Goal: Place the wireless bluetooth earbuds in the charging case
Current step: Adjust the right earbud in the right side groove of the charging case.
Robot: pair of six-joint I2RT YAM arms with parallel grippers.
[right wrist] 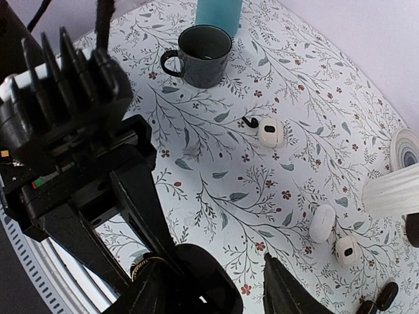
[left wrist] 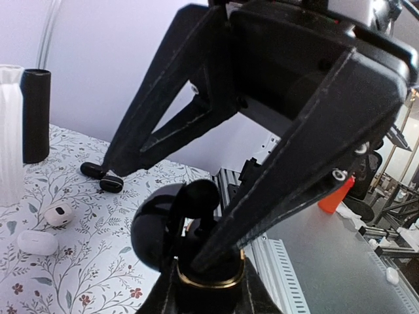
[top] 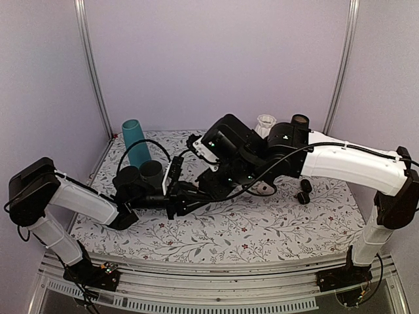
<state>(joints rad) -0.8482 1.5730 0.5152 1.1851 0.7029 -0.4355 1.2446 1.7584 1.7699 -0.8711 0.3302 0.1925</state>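
My left gripper [top: 190,196] is shut on the glossy black charging case [left wrist: 203,278], gripping its gold-rimmed base well above the table, with the lid [left wrist: 154,229] swung open. A black earbud [left wrist: 200,196] stands in the case with its rounded head sticking up. My right gripper [top: 213,186] comes down from above with its jaws spread wide. One of its fingers [left wrist: 275,183] reaches into the case beside the earbud; the other ends clear of it. In the right wrist view the case [right wrist: 196,281] lies between my right gripper's [right wrist: 219,284] fingers. A tiny black earbud [right wrist: 249,122] lies by a white case.
Grey mug [top: 152,173] and teal cup [top: 135,140] at back left. White pebble cases [right wrist: 270,133] [right wrist: 322,222] [right wrist: 345,250] lie on the floral cloth. Two small black pill-shaped pieces [top: 304,191] sit at right. White ribbed cup [top: 265,123] and black cylinder [top: 300,124] at the back.
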